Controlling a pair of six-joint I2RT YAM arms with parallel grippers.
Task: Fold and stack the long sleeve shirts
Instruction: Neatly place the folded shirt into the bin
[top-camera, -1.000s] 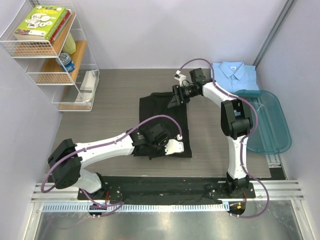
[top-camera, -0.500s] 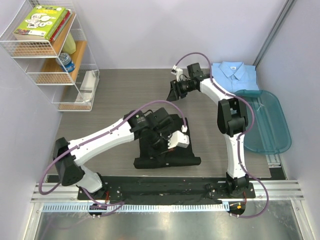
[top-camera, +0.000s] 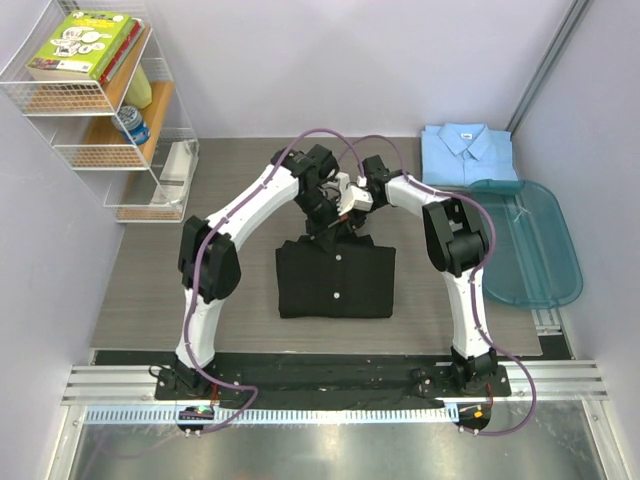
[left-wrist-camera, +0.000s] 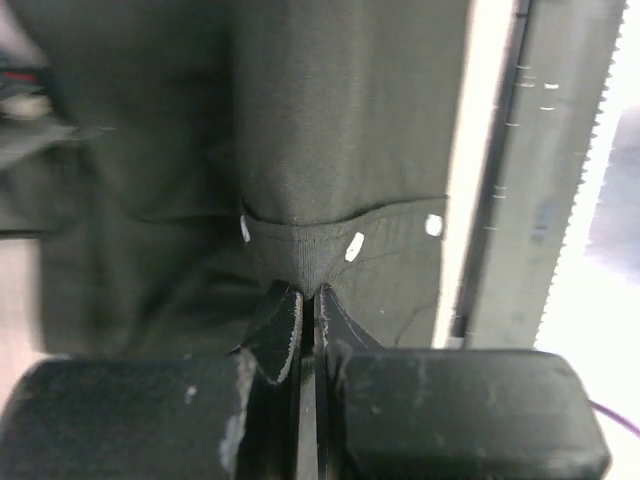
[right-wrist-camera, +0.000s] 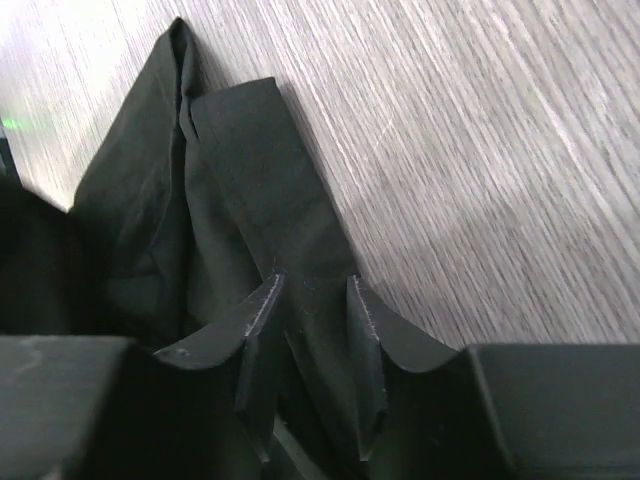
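The black long sleeve shirt (top-camera: 335, 282) lies folded in a rectangle at the table's middle, pale buttons up. Both grippers meet at its far edge. My left gripper (left-wrist-camera: 308, 293) is shut on a pinch of the black cloth near two pale buttons; from above the left gripper (top-camera: 326, 226) sits over the shirt's far edge. My right gripper (right-wrist-camera: 312, 292) straddles a fold of the same shirt (right-wrist-camera: 250, 190), with its jaws still apart and the cloth between them. The light blue long sleeve shirt (top-camera: 468, 152) lies folded at the back right.
A teal plastic tub (top-camera: 535, 250) lies at the right edge, just in front of the blue shirt. A wire shelf rack (top-camera: 100, 110) with books and jars stands at the back left. The black base rail (top-camera: 330, 370) runs along the near edge.
My left arm swung from the near side to the shirt's far edge, still shut on black cloth. The shirt now lies as a squarer rectangle. My right gripper came down onto its far edge, jaws narrowing.
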